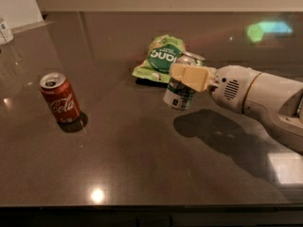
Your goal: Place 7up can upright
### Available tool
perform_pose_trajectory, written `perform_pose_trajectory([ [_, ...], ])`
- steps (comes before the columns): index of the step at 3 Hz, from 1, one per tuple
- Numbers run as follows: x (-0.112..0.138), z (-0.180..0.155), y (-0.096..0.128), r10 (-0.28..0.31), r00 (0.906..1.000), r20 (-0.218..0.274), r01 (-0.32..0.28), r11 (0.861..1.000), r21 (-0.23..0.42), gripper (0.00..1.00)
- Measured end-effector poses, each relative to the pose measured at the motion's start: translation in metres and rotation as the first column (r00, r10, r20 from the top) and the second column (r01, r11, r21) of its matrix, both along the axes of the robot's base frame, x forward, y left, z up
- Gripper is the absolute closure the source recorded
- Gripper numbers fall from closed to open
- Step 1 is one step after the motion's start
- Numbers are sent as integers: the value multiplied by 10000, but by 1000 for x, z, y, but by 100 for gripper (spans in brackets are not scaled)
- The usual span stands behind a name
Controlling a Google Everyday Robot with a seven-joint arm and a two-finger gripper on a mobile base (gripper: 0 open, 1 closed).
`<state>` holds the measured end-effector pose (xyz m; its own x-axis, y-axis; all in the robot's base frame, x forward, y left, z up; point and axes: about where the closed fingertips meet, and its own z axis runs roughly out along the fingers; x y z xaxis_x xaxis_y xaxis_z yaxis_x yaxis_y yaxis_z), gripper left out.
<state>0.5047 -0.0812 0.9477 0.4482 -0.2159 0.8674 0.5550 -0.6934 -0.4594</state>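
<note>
The 7up can (180, 94), silvery with green bands, is held in my gripper (188, 75), which reaches in from the right and is shut on the can's upper part. The can is tilted, its top leaning right and away from me, and its bottom hangs just above the dark tabletop (142, 164). A cream-coloured finger (189, 76) crosses the can's side. The white arm (265, 98) stretches away to the right edge.
A red Coca-Cola can (60, 98) stands upright at the left. A green snack bag (161, 58) lies just behind the held can. A white object (4, 31) sits at the far left edge. The table's front edge runs along the bottom.
</note>
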Motion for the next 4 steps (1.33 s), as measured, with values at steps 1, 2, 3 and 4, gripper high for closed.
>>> perform_pose_trajectory([
  [1, -1, -6, -1, 70, 10000, -5, -70, 9999, -134, 100],
  [2, -3, -10, -4, 19, 9999, -117, -17, 9998, 201, 100],
  [3, -4, -10, -8, -79, 9999, -109, 87, 9973, 726, 100],
  [4, -6, -13, -14, -50, 9987, 499, 20, 9982, 592, 100],
])
